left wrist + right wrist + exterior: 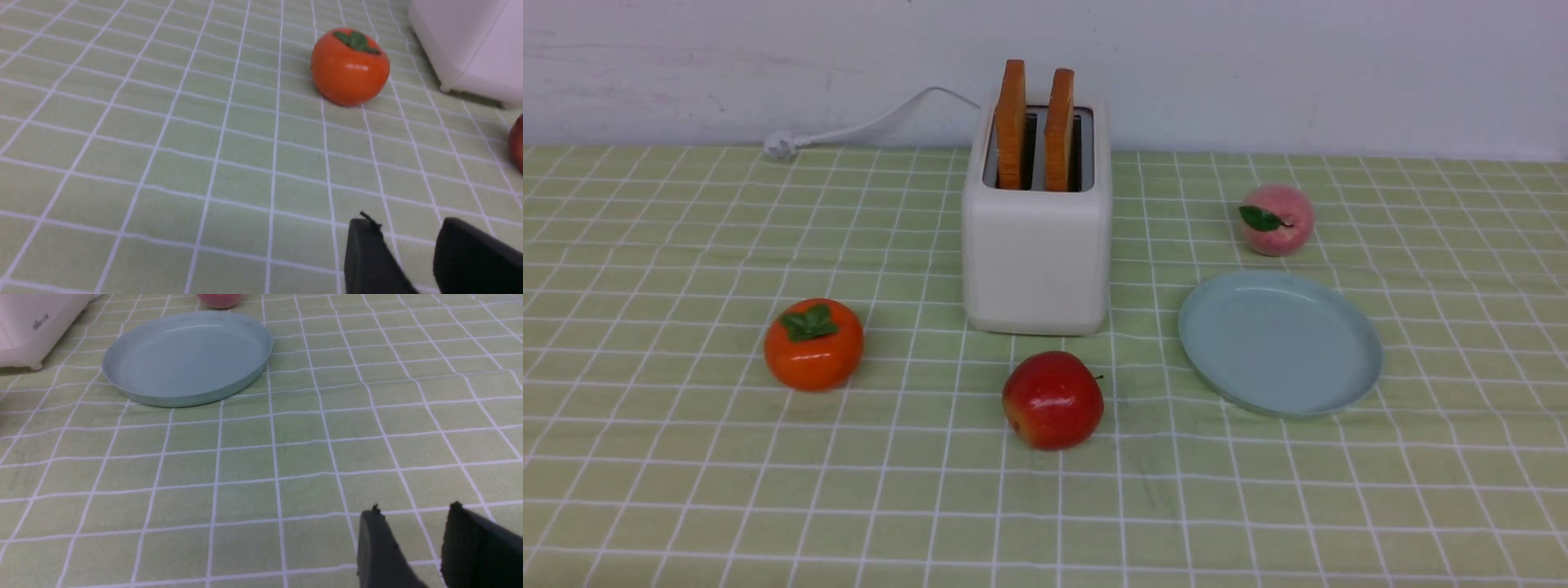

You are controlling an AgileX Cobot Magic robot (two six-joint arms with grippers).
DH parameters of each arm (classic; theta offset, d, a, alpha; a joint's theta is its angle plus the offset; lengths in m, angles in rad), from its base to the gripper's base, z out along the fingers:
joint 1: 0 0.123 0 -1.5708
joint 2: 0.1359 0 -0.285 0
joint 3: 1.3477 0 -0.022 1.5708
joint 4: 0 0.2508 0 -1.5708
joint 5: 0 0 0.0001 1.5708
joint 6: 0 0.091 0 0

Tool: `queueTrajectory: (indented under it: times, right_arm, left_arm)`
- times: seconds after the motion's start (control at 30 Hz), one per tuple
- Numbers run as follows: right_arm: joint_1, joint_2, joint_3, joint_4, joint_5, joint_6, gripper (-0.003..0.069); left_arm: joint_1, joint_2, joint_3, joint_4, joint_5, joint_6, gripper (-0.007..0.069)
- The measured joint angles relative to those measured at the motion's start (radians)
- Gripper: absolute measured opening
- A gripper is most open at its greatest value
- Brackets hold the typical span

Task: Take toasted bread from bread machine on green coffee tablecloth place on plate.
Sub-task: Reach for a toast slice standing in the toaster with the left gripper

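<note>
A: While both toast slices [1011, 126] stand upright in the cream two-slot toaster [1037, 261], near the tablecloth's [866, 506] far edge, what are the grippers doing?
B: Left gripper [412, 232], right gripper [416, 518]: each has fingers parted, nothing between them, over cloth.
A: Plate [1278, 343]?
B: Bare, toward the cloth's right edge, peach [1278, 219] just beyond.
A: Step in hand, I'd guess, is reaching for toast. How?
B: Come from above, clear of the red apple [1054, 400]. Straddle one slice's broad faces, fingers aligned with the slot, squeeze gently, lift straight up before moving across.
</note>
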Motion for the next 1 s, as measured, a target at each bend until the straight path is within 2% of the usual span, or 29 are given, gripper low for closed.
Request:
queueTrajectory:
  times: [0.07, 0.3, 0.5, 0.6, 0.7, 0.77, 0.83, 1.0]
  right_arm:
    - [0.0, 0.0, 0.0, 0.0, 0.0, 0.0, 0.024]
    - [0.0, 0.0, 0.0, 0.0, 0.0, 0.0, 0.024]
    - [0.0, 0.0, 0.0, 0.0, 0.0, 0.0, 0.024]
    - [0.0, 0.0, 0.0, 0.0, 0.0, 0.0, 0.024]
    - [0.0, 0.0, 0.0, 0.0, 0.0, 0.0, 0.024]
    - [0.0, 0.0, 0.0, 0.0, 0.0, 0.0, 0.024]
    - [0.0, 0.0, 0.0, 0.0, 0.0, 0.0, 0.024]
    - [0.0, 0.0, 0.0, 0.0, 0.0, 0.0, 0.024]
  left_arm:
    - [0.0, 0.0, 0.0, -0.03, -0.039, 0.0, 0.0239]
    - [0.0, 0.0, 0.0, -0.248, -0.248, 0.0, 0.0239]
    - [0.0, 0.0, 0.0, -0.602, -0.304, -0.015, 0.0239]
    - [0.0, 0.0, 0.0, -0.688, -0.34, -0.011, 0.0233]
    - [0.0, 0.0, -0.002, -0.706, -0.344, 0.012, 0.0176]
    - [0.0, 0.0, -0.03, -0.709, -0.294, 0.047, 0.0046]
    - [0.0, 0.0, -0.06, -0.705, -0.254, 0.088, -0.0013]
    - [0.0, 0.046, -0.174, -0.69, -0.151, 0.217, -0.0013]
